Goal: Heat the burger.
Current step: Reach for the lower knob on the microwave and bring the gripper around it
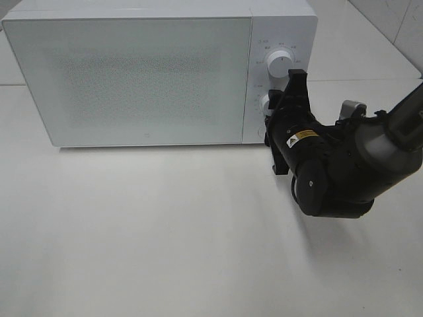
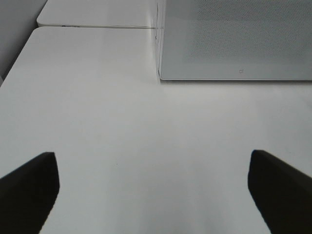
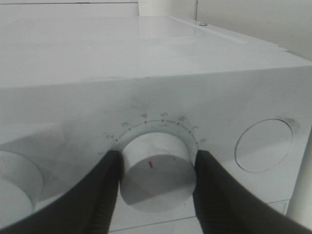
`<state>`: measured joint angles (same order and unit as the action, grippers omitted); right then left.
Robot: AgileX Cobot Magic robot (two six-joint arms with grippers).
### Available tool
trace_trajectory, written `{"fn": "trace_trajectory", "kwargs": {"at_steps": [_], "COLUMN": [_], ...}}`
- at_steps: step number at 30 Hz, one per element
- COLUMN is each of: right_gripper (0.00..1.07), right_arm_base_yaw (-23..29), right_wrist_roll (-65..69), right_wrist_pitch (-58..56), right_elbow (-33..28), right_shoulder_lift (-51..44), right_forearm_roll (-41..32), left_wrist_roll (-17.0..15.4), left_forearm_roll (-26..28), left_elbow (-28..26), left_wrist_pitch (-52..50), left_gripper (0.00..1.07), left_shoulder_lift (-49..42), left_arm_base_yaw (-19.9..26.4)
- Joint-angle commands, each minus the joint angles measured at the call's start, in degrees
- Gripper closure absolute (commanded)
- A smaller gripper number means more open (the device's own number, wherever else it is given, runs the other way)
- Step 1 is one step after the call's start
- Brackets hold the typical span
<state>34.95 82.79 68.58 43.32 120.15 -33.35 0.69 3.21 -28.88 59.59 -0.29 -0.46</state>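
The burger is out of view; the white microwave [image 1: 132, 79] stands at the back of the table with its frosted door closed. My right gripper [image 1: 281, 109] reaches to the control panel and is shut on the lower knob [image 1: 267, 104]. In the right wrist view the two black fingers [image 3: 105, 190] press either side of this white knob [image 3: 156, 175], which has a small red mark. My left gripper [image 2: 155, 195] is open and empty, well above the bare table, facing the microwave's front corner [image 2: 234, 39]. It does not show in the exterior view.
The upper knob [image 1: 280, 63] sits above the gripped one and also shows in the right wrist view [image 3: 14, 183]. A round button [image 3: 263, 145] is on the other side. The white table [image 1: 165, 231] extends in front of the microwave.
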Motion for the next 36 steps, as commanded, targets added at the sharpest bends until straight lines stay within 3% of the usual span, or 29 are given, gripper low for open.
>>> {"fn": "trace_trajectory", "kwargs": {"at_steps": [1, 15, 21, 26, 36], "right_gripper": [1.07, 1.05, 0.91, 0.70, 0.50], "right_arm_base_yaw": [0.97, 0.97, 0.97, 0.97, 0.97], "right_wrist_roll": [1.49, 1.15, 0.80, 0.69, -5.84], "right_wrist_pitch": [7.05, 7.05, 7.05, 7.28, 6.53], "right_elbow": [2.35, 2.35, 2.41, 2.41, 2.41], "right_shoulder_lift": [-0.63, -0.63, -0.63, -0.63, -0.63], "right_forearm_roll": [11.86, 9.85, 7.73, 3.84, -6.25], "left_wrist_roll": [-0.06, -0.06, -0.06, -0.06, -0.06], "left_forearm_roll": [0.40, 0.40, 0.40, 0.40, 0.40], "left_elbow": [0.23, 0.23, 0.23, 0.23, 0.23], "left_wrist_pitch": [-0.29, -0.29, -0.29, -0.29, -0.29], "left_gripper": [0.09, 0.09, 0.09, 0.09, 0.09], "left_shoulder_lift": [-1.38, -1.38, -1.38, -1.38, -1.38], "left_arm_base_yaw": [0.17, 0.17, 0.17, 0.17, 0.17]}}
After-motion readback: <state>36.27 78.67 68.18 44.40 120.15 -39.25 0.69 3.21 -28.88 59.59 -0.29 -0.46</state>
